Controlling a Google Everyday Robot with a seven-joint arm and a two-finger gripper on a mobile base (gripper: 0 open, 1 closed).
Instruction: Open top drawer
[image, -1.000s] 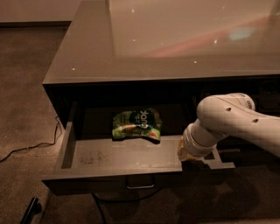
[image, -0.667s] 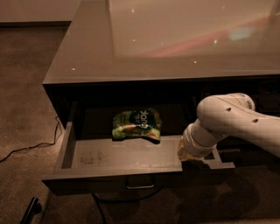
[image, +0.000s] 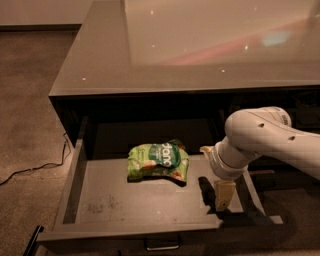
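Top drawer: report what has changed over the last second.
The top drawer has slid further out toward the camera, carrying the green snack bag with it. The gripper now hangs lower, inside the drawer near its right wall. The counter top, the floor cable and the arm's elbow are where they were.

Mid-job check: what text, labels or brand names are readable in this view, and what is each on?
Green snack bag in the open top drawer: large white lettering, too blurred to read. The smaller print is also unreadable.
End effector, down in the drawer's right side beside the bag: no markings visible.
Drawer handle and countertop: no text.
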